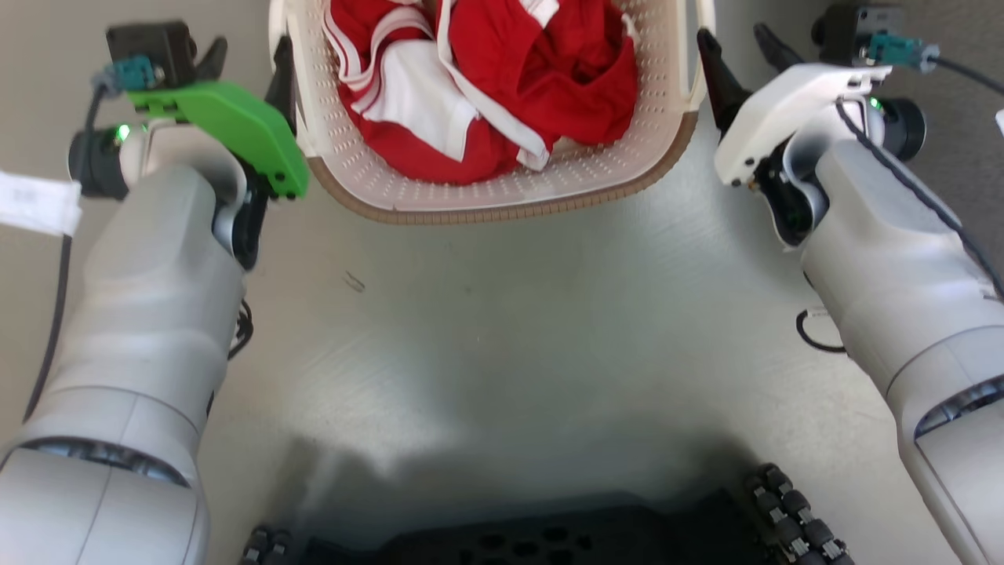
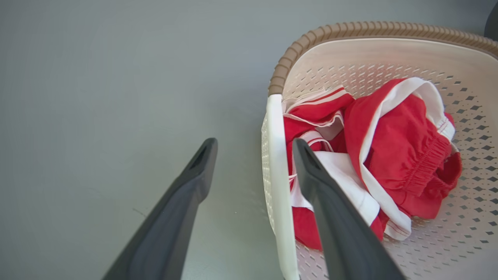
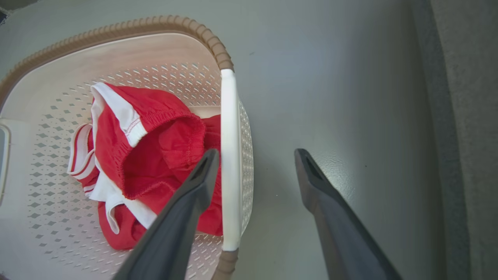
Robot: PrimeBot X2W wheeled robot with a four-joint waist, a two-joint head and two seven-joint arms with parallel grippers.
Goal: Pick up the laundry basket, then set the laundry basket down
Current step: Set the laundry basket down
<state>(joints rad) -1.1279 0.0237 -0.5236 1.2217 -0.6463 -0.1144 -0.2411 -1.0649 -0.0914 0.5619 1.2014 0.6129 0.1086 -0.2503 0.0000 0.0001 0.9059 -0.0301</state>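
Observation:
The laundry basket (image 1: 502,210) is cream with perforated sides and a brown woven-look rim, and it sits at the top centre of the head view on the grey floor. Red-and-white clothes (image 1: 533,71) lie bunched inside it. My left gripper (image 1: 249,56) is open at the basket's left side. In the left wrist view the left gripper (image 2: 253,146) straddles the white handle (image 2: 274,163), with one finger over the clothes (image 2: 400,155) and one outside. My right gripper (image 1: 729,35) is open at the right side. The right gripper (image 3: 255,153) likewise straddles the other white handle (image 3: 229,155).
My dark wheeled base (image 1: 549,541) fills the bottom edge of the head view. A white tag (image 1: 35,202) hangs on the left arm's cable. A strip of darker grey carpet (image 3: 467,116) borders the floor to the right of the basket.

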